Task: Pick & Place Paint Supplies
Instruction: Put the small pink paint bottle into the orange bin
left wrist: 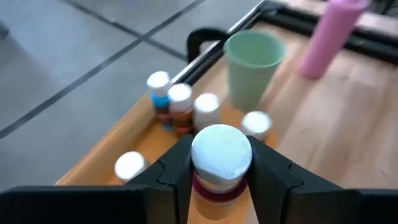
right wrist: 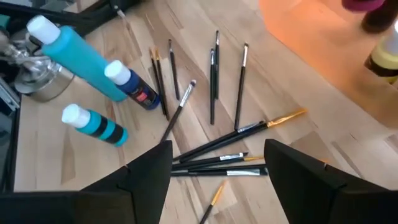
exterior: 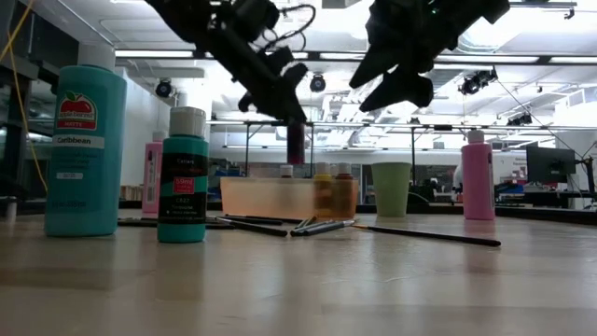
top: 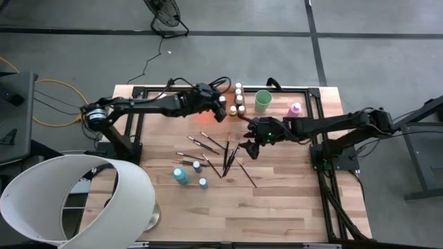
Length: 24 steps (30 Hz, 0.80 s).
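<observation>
We see the left gripper (left wrist: 219,174) clamping a white-capped, dark-pink paint bottle (left wrist: 221,155), its body mostly hidden. The right gripper (right wrist: 217,165) hangs partly open, empty, above the scattered thin dark-handled paintbrushes (right wrist: 214,146).

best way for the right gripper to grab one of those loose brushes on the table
Grip a paintbrush at mid-handle, coming straight down with the open right gripper set across its length. It lies flat and thin on the table; choose one apart from the crossed pile.

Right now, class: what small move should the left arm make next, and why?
Probably lower the bottle into the orange tray and let go. The left hand grips it by the white-capped neck, above the tray, where other bottles already stand.
</observation>
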{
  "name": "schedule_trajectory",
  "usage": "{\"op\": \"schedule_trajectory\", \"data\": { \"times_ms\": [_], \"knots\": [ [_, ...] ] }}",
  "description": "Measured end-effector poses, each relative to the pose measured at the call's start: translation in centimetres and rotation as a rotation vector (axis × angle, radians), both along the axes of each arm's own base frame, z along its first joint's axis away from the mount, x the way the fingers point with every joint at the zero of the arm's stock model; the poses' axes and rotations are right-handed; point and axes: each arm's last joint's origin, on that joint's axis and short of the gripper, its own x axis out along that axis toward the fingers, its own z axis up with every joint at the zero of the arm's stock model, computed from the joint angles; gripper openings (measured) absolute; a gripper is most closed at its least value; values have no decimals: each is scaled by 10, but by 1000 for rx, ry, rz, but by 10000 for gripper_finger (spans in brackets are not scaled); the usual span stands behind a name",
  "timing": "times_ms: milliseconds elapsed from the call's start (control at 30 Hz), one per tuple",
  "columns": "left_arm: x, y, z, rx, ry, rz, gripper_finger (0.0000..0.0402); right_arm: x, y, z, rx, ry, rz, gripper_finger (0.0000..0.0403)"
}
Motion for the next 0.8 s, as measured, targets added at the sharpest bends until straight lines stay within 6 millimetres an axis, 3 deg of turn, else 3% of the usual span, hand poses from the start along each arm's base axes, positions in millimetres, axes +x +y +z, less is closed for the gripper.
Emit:
{"op": "schedule_trajectory", "data": {
  "times_ms": [333, 633, 800],
  "knots": [
    [16, 25, -26, 33, -35, 22, 114, -3, -1, -1, 4, 26, -1, 246],
    [30, 31, -51, 35, -18, 16, 114, -4, -1, -2, 5, 45, -1, 246],
    [44, 36, -54, 32, -20, -11, 114, -4, -1, -3, 8, 48, -4, 246]
  ]
}}
